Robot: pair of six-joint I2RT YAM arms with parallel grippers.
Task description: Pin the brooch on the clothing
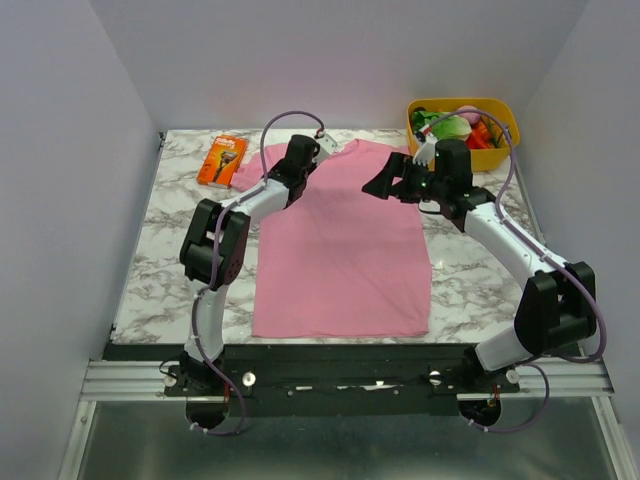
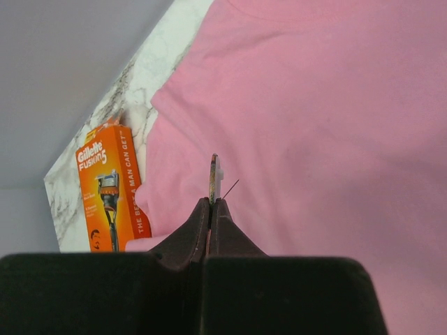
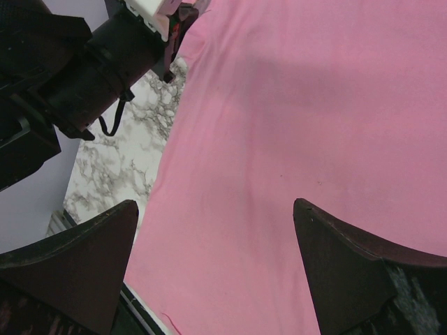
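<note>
The clothing [image 1: 340, 250] is a pink T-shirt lying flat in the middle of the marble table. My left gripper [image 2: 211, 202] is shut on the brooch [image 2: 214, 174], a thin disc seen edge-on that sticks up from the fingertips, with a fine pin slanting off its right side. It hovers over the shirt's left sleeve and shoulder [image 2: 314, 125]. In the top view the left gripper [image 1: 298, 160] is at the shirt's upper left. My right gripper [image 3: 215, 209] is open and empty above the clothing [image 3: 314, 105], at the shirt's upper right [image 1: 385, 183].
An orange razor package [image 1: 222, 160] lies on the table left of the shirt, also in the left wrist view [image 2: 112, 188]. A yellow basket [image 1: 505, 108] of colourful items stands at the back right. The left arm [image 3: 91, 63] shows in the right wrist view.
</note>
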